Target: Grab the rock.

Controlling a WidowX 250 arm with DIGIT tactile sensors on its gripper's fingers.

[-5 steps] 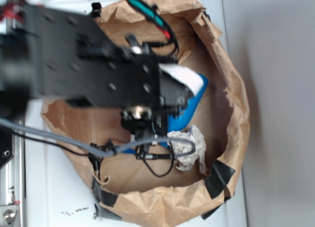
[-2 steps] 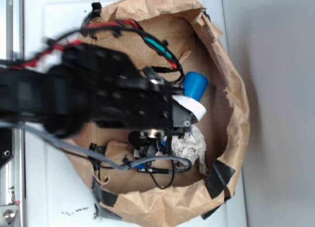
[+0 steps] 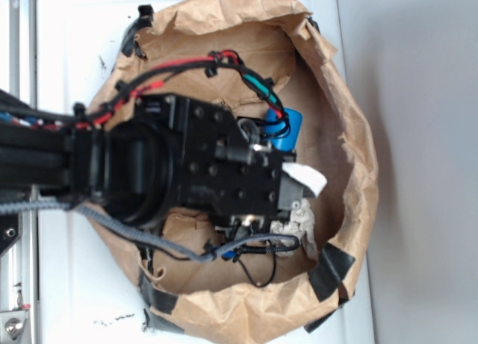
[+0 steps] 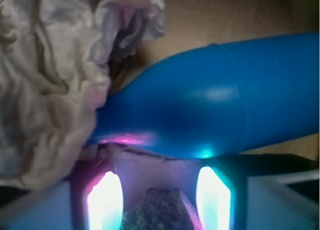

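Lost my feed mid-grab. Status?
Pincer open, straddling rock. Rock not clamped yet. Blue bottle and paper wad crowd just ahead.

Brown paper bag (image 3: 351, 172) on a white tabletop (image 3: 75, 299).
Inside lie a blue bottle (image 4: 215, 105), crumpled white paper wad (image 4: 45, 90) and rock (image 4: 157, 210).

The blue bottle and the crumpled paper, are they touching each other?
Touching. In the wrist view the blue bottle narrows at its left end and presses straight into the folds of the crumpled paper, with no gap between them.
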